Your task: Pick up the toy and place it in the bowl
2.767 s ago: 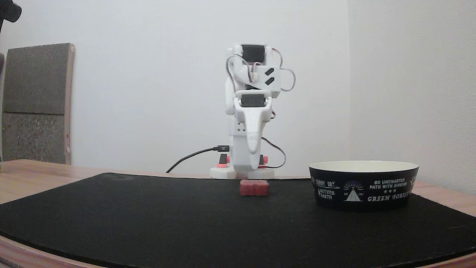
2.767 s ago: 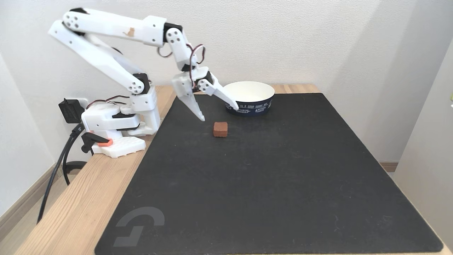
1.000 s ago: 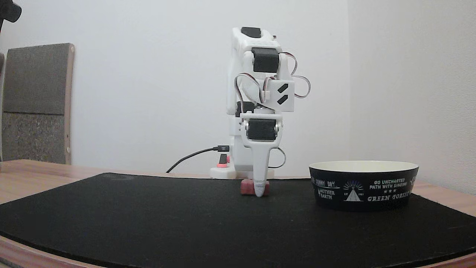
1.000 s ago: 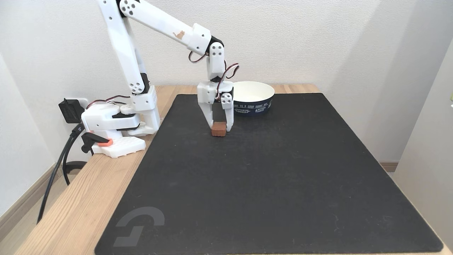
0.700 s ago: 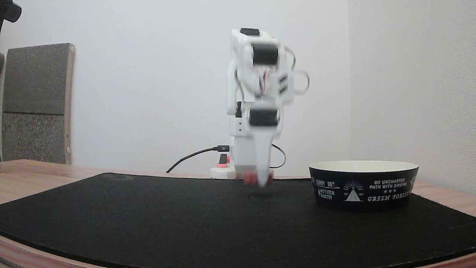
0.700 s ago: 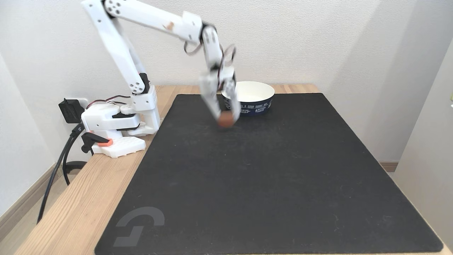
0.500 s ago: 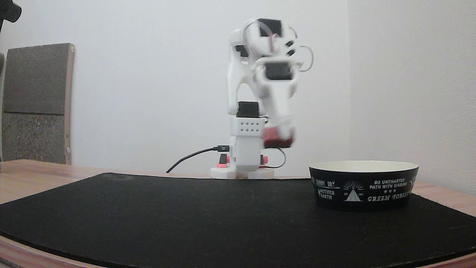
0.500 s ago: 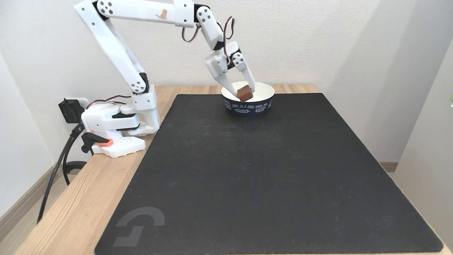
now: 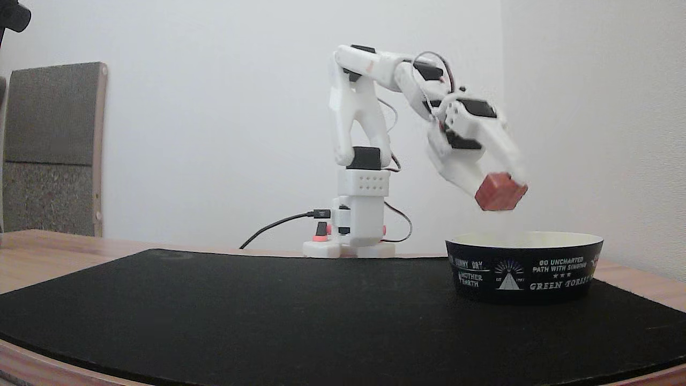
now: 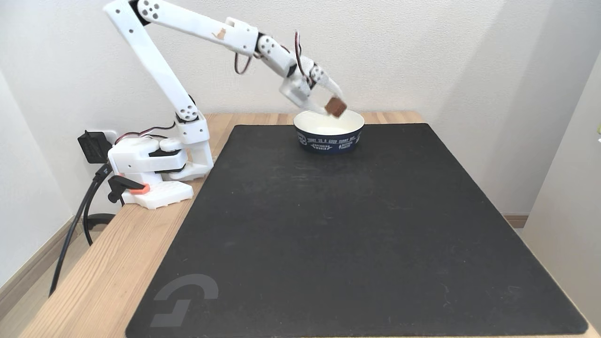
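Note:
The dull-red toy (image 9: 500, 192) hangs in the air, pinched between the white fingers of my gripper (image 9: 501, 188), which is shut on it. In both fixed views it is above the bowl (image 9: 524, 269), a low round bowl that is black outside with white lettering and cream inside. From the higher fixed view the toy (image 10: 335, 107) sits over the far rim of the bowl (image 10: 328, 136), with the gripper (image 10: 334, 106) slanting down from the left. A clear gap separates toy and rim.
A black mat (image 10: 357, 225) covers most of the wooden table (image 10: 108, 263). The arm's white base (image 10: 155, 164) stands at the mat's left edge with black cables trailing off the table. A grey padded panel (image 9: 51, 147) leans on the wall.
The gripper shut on the toy on the mat, lifted it, and swung it sideways and up to above the bowl.

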{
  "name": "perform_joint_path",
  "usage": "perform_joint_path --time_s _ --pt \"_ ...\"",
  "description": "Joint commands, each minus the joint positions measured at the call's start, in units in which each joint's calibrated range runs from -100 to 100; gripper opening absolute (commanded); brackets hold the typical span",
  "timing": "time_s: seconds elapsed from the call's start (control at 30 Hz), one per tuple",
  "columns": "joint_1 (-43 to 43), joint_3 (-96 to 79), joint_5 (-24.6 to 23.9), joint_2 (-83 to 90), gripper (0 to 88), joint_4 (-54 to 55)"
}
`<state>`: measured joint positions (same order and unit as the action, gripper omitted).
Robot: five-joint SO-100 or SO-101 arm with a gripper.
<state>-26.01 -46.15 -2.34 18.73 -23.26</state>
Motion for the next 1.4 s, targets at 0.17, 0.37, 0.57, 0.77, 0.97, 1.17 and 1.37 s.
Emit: perform_joint_path --time_s 0.17,0.37,0.57,0.77,0.97,1.17,1.37 --pt "-0.5 -2.5 0.4 0.9 31.8 0.4" --pt "3.9 -5.0 0.7 8.5 33.1 0.4" --pt "14.3 -23.3 0.4 40.6 15.2 -3.3" --pt "17.0 -47.9 0.5 67.8 3.5 -10.4" --pt "18.0 -52.8 0.4 81.3 3.0 -29.4" --pt "17.7 -53.0 0.4 80.8 3.0 -30.9" --pt "18.5 -53.0 0.4 80.7 3.0 -30.6"
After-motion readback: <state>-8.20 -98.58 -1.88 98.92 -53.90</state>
